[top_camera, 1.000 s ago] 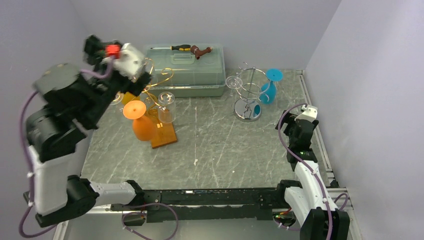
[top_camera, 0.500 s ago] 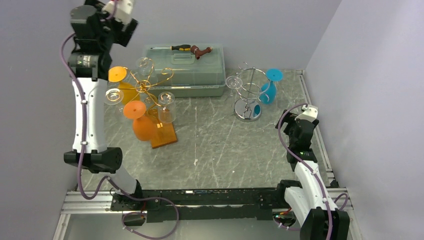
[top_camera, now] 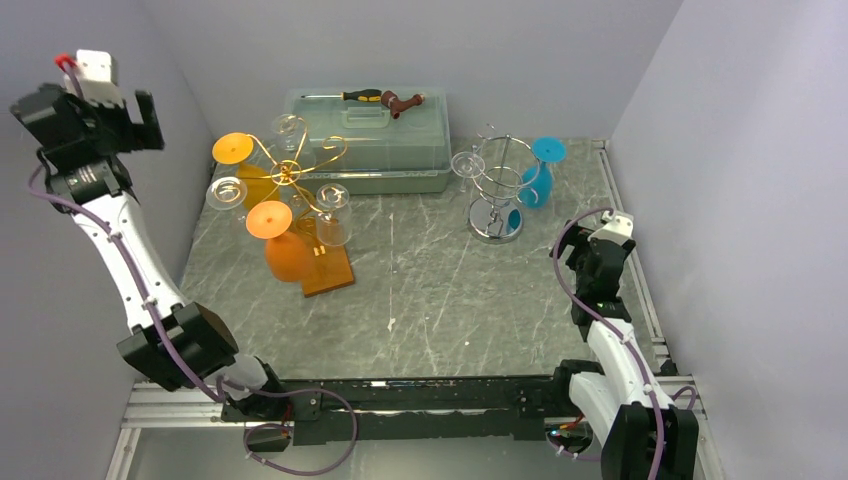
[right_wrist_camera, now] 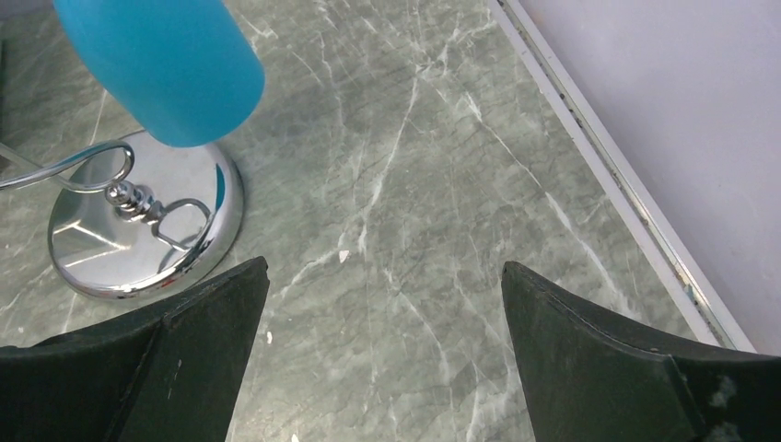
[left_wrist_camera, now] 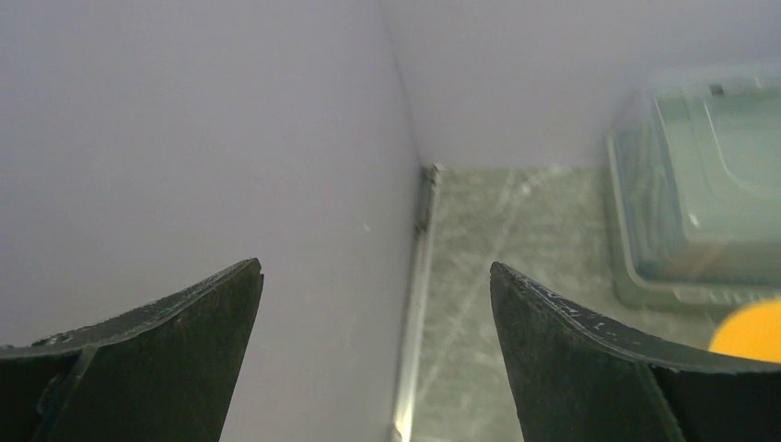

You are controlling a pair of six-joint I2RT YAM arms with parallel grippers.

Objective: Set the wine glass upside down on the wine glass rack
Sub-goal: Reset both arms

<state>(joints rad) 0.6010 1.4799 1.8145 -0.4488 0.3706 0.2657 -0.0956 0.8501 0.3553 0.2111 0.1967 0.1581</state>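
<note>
— Where do we see the wine glass?

— The orange wine glass [top_camera: 287, 256] hangs foot-up, bowl-down on the gold rack [top_camera: 288, 172], just in front of the left end of the plastic box [top_camera: 370, 145]. A second orange glass [top_camera: 232, 149] and three clear glasses [top_camera: 333, 214] hang from the same rack's arms.

— And our grippers?

— Our left gripper [left_wrist_camera: 376, 270] hovers high, well to the left of the box and close to the side wall [left_wrist_camera: 184, 138]. Its jaws are spread wide with nothing between them. Our right gripper [right_wrist_camera: 384, 265] sits low over the table [top_camera: 430, 290], well off the box's front right, jaws just as wide and gripping nothing.

— Anything else by the box?

— A chrome rack [top_camera: 497, 195] stands just off its right front corner with a blue glass [top_camera: 538, 178] hanging upside down on it. A screwdriver [top_camera: 362, 96] lies on the box's lid.
</note>
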